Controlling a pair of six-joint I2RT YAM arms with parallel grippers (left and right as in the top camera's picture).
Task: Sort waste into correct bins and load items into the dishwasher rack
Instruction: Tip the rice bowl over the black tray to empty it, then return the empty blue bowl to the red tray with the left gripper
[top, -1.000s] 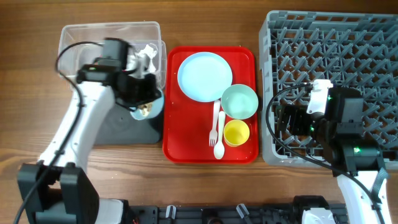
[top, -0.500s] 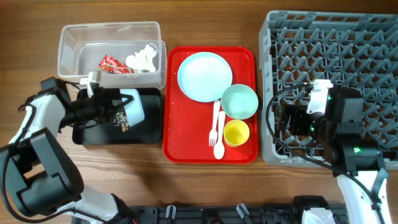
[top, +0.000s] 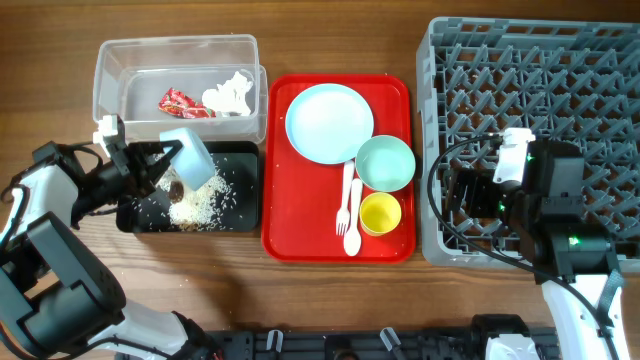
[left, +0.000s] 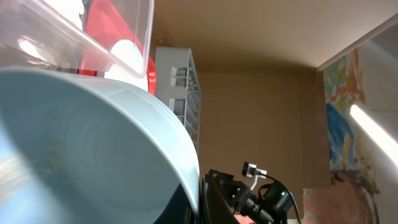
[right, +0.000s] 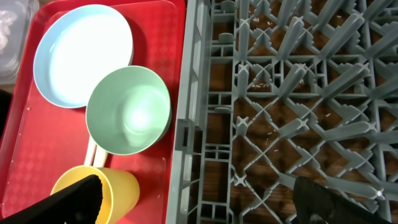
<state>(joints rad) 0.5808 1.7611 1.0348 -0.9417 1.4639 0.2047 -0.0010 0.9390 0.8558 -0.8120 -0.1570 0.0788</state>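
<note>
Rice scraps (top: 195, 207) now lie in the black tray (top: 241, 163), just tipped from the pale blue bowl (top: 188, 158) the left hand (top: 158, 162) pinches; racking seems next.

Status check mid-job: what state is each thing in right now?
pale blue bowl: tipped over the black tray, held by the left gripper
rice scraps: in the black tray
wrapper, tissue: in the clear tub
plate, mint bowl, yellow cup, fork, spoon: on the red tray
rack: no dishes inside
right gripper: open, above the rack's edge
</note>
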